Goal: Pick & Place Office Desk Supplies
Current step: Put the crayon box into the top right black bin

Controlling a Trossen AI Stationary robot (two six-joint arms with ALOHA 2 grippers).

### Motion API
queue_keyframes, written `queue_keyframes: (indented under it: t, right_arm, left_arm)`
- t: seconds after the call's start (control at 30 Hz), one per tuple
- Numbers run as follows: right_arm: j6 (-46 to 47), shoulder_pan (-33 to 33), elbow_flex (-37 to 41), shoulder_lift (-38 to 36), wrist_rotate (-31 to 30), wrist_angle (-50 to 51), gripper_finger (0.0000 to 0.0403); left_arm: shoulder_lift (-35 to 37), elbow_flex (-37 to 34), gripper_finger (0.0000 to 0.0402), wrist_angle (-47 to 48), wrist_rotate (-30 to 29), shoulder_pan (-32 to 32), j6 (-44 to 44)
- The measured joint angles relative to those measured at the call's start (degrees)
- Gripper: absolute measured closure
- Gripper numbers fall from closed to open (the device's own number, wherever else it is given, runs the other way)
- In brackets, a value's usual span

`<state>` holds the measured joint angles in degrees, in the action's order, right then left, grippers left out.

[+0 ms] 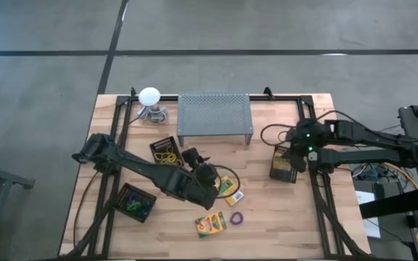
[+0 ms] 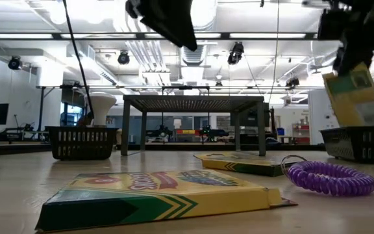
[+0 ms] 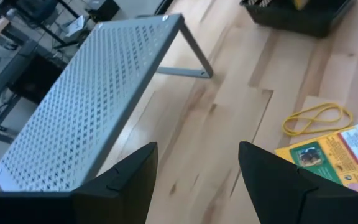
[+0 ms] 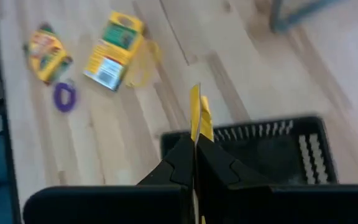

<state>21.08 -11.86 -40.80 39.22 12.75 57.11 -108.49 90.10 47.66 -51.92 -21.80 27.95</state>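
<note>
Crayon box (image 4: 196,118) edge-on in right pincer (image 4: 194,163) | label unreadable

The bench (image 1: 281,217) is pale wood with darker streaks of grain. On it lie two crayon boxes (image 1: 210,225), yellow with green chevron stripes, and a purple coiled loop (image 1: 236,217). A yellow rubber band (image 3: 316,118) lies beside one box. The metal stand (image 1: 215,116) is grey, dotted all over with small holes. The baskets (image 1: 136,202) are black mesh. A white ball-topped object (image 1: 149,96) stands at the back.
</note>
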Motion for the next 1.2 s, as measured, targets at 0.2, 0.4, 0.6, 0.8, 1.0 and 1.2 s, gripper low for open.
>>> queue_keyframes:
  t: [0.2,0.4,0.6,0.8,1.0,1.2]
  right_arm:
    - [2.99,-0.02,6.3,1.9,-1.38,-0.63,0.0395]
    - [4.49,-0.04,7.54,2.12,-1.72,-3.56,0.0395]
    - [5.99,-0.04,7.58,2.12,-7.0,-3.01,0.0384]
    - [5.92,-0.04,7.61,2.17,-8.33,-2.84,0.0344]
    - [5.77,-0.04,7.53,2.14,-8.44,-1.4,0.0299]
    - [5.92,-0.04,7.3,2.12,-10.58,1.21,0.0274]
  left_arm:
    - [-0.02,-2.89,0.0172,-0.04,0.0,-0.02,2.82]
    - [-0.02,-3.78,0.0172,-0.06,-0.45,0.04,2.97]
    - [-0.02,-4.09,0.0172,-0.22,-0.81,0.04,2.97]
    - [-0.02,-4.09,0.0172,-0.26,-0.81,0.04,2.97]
    - [-0.02,-4.09,0.0172,-0.24,-0.81,0.09,2.97]
    - [-0.02,-4.09,0.0172,-0.26,-0.76,0.09,3.21]
